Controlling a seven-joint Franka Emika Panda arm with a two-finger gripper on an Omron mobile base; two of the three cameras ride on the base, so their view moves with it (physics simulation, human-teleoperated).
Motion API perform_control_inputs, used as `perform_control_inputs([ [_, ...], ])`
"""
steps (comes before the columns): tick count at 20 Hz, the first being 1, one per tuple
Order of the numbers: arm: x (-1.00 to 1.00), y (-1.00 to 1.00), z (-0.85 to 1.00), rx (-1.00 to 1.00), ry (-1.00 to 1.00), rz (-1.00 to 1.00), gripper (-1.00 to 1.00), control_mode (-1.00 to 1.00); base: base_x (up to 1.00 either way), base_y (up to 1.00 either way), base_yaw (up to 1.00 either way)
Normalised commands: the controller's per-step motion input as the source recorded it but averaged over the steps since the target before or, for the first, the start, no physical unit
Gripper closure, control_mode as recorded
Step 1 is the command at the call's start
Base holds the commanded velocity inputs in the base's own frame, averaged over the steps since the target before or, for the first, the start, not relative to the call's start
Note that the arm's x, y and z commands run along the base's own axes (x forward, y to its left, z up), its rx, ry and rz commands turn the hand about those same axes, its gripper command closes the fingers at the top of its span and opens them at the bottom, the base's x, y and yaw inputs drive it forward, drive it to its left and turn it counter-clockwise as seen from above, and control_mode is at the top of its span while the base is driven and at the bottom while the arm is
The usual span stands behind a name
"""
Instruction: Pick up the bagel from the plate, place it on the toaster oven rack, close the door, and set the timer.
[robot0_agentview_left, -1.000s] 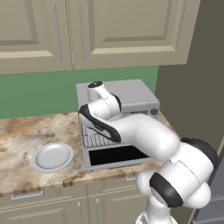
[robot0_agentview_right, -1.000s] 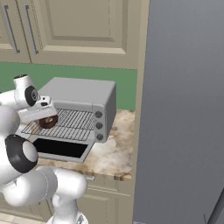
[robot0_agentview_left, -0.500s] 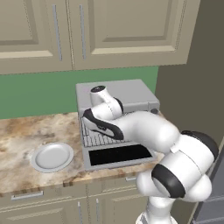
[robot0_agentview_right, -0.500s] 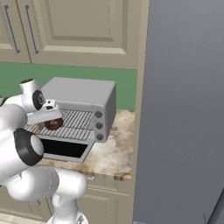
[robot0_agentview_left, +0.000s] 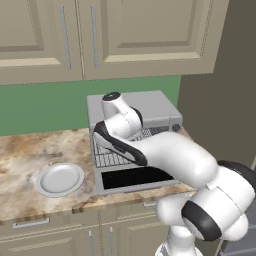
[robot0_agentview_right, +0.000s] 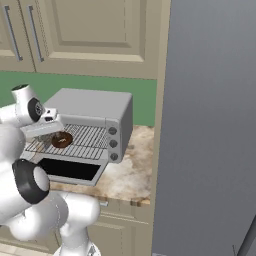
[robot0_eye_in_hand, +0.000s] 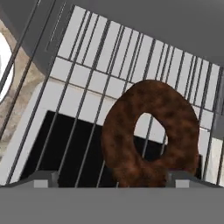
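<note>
Bagel (robot0_agentview_right: 62, 139) lowered onto rack (robot0_agentview_right: 87, 137); hand (robot0_agentview_right: 50, 129) apparently released it.

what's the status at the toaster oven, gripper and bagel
Gripper over the pulled-out toaster oven rack, open or shut unclear. Bagel at the rack. Door down, plate bare. Nothing in the way.

A dark brown ring-shaped bagel (robot0_eye_in_hand: 148, 135) fills the centre-right of the frame, over the silver wire toaster oven rack (robot0_eye_in_hand: 100, 65); the door's black glass window (robot0_eye_in_hand: 57, 148) shows at lower left.
</note>
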Motion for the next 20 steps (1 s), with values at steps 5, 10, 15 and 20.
perform_control_inputs([
  [5,-0.99,0.0,0.47,0.09,-0.18,-0.03,-1.0,-1.0,0.0,0.0,0.0],
  [10,-0.63,-0.08,-0.03,0.01,-0.06,-0.1,-1.0,-1.0,0.0,0.0,0.0],
  [15,-0.13,-0.09,-0.24,0.01,-0.03,-0.1,-1.0,-1.0,0.0,0.0,0.0],
  [20,0.02,-0.01,-0.27,0.03,0.0,-0.1,-1.0,-1.0,0.0,0.0,0.0],
])
